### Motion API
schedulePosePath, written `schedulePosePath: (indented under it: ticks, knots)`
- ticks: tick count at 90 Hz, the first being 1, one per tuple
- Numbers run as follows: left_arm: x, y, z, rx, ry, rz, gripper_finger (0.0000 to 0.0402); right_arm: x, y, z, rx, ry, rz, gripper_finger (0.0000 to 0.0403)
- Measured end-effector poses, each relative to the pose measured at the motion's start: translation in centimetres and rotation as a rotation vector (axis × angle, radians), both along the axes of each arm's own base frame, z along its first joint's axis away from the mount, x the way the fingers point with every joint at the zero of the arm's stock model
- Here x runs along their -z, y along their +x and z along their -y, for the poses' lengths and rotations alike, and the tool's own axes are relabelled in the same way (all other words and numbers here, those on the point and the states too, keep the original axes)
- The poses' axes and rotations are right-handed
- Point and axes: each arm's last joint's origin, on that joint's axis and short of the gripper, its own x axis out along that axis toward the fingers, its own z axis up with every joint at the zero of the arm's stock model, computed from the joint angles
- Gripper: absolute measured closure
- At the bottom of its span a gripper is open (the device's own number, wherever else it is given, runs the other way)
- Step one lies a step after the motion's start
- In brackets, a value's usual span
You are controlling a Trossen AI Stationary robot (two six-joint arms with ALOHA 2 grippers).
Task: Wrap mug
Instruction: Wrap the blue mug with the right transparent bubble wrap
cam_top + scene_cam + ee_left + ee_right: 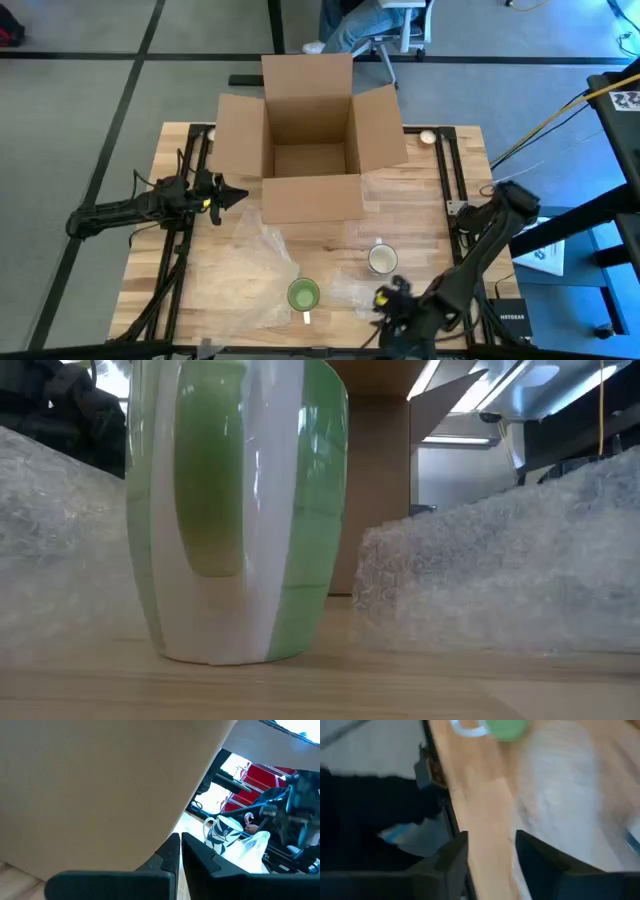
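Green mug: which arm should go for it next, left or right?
Probably the right. Its gripper is open near the table's front edge, close beside the green mug. The left gripper, shut, sits farther off by the cardboard box.

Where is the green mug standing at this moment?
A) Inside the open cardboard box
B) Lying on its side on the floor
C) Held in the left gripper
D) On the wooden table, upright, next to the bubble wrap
D: the high view shows the green mug upright on the table near its front edge, beside the bubble wrap, outside the cardboard box and apart from both grippers.
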Motion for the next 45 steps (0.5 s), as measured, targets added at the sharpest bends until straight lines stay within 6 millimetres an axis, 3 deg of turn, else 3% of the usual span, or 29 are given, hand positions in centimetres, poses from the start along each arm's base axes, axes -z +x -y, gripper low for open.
schedulePosePath:
  ticks: [8,21,34,45]
  knots:
    - [0.0,0.0,0.0,0.0,-0.008,0.001,0.0402,2.7,1.2,-0.3,-0.123,-0.067,-0.08,0.0214]
    - [0.0,0.0,0.0,0.001,-0.019,0.004,0.0402,6.8,2.7,1.0,-0.194,-0.147,-0.28,0.0206]
    - [0.0,0.0,0.0,0.003,-0.026,0.005,0.0402,9.2,4.0,2.5,-0.152,-0.173,-0.385,0.0206]
    - [0.0,0.0,0.0,0.006,-0.039,0.008,0.0402,10.1,4.8,3.1,-0.129,-0.162,-0.418,0.0206]
